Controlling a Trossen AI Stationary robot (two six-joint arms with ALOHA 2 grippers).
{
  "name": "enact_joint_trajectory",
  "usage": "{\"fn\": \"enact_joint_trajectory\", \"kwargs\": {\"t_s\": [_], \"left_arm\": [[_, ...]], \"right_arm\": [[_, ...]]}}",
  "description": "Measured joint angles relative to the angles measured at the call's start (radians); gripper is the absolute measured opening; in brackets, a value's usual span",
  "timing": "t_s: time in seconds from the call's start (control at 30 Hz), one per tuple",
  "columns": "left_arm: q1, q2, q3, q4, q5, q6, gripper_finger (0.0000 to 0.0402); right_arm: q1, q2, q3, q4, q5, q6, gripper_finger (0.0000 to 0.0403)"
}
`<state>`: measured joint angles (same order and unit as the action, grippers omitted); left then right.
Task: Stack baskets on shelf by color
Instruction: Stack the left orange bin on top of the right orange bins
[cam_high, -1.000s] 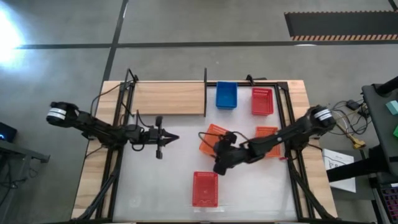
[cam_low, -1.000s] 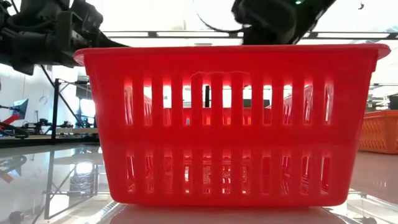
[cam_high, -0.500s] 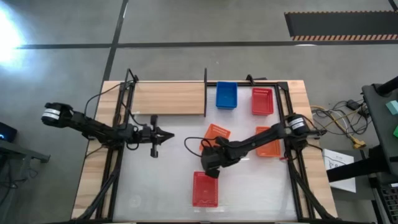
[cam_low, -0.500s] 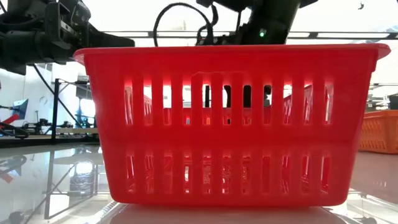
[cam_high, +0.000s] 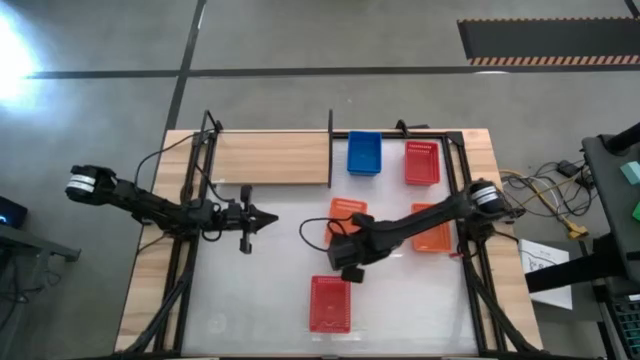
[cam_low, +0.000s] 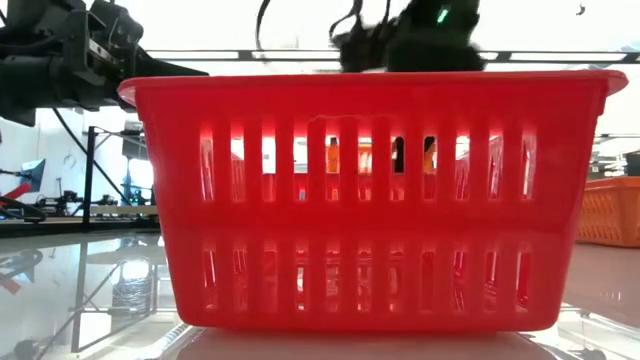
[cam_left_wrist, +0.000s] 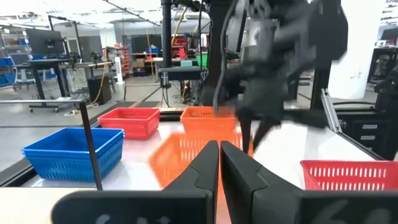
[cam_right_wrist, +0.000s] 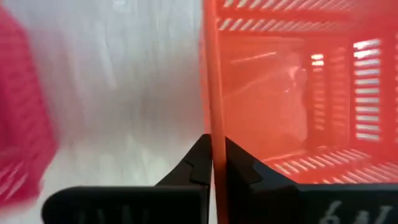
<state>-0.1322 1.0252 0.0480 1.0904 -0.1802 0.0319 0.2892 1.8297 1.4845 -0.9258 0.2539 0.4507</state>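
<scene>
At the table's left, above bare white top: left gripper (cam_high: 268, 219), fingers pressed together on nothing, pointing toward the centre and waiting. Behind it, along the far edge: the shelf (cam_high: 272, 158), light wood, bare, with its dark post at the end nearest the blue basket (cam_high: 364, 153). Right of centre: right gripper (cam_right_wrist: 212, 158), pinched onto the near rim of the orange basket (cam_high: 346, 212), thin wall caught between the fingers, basket body extending away from the wrist toward the far edge. From that basket, shelf up and to the left, across open top; the right arm the only one on it. Farther right: a second orange basket (cam_high: 430, 228) under the right forearm, and a red basket (cam_high: 421, 162) at the far edge. Near edge: another red basket (cam_high: 330, 303), apart from both grippers.
</scene>
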Motion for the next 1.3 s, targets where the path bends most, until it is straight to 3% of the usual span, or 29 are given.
{"fn": "enact_joint_trajectory", "kwargs": {"t_s": [0.43,0.83,1.3], "left_arm": [[0.000,0.002,-0.002,0.001,0.000,-0.003,0.0000],[0.000,0.002,0.000,0.001,0.003,-0.003,0.0000],[0.000,0.002,0.002,0.001,0.003,0.000,0.0000]], "right_arm": [[0.139,-0.392,-0.113,-0.481,-0.002,0.109,0.0009],[0.266,-0.785,-0.516,-0.408,-0.083,0.224,0.0008],[0.272,-0.947,-0.728,-0.286,-0.142,0.204,0.0008]]}}
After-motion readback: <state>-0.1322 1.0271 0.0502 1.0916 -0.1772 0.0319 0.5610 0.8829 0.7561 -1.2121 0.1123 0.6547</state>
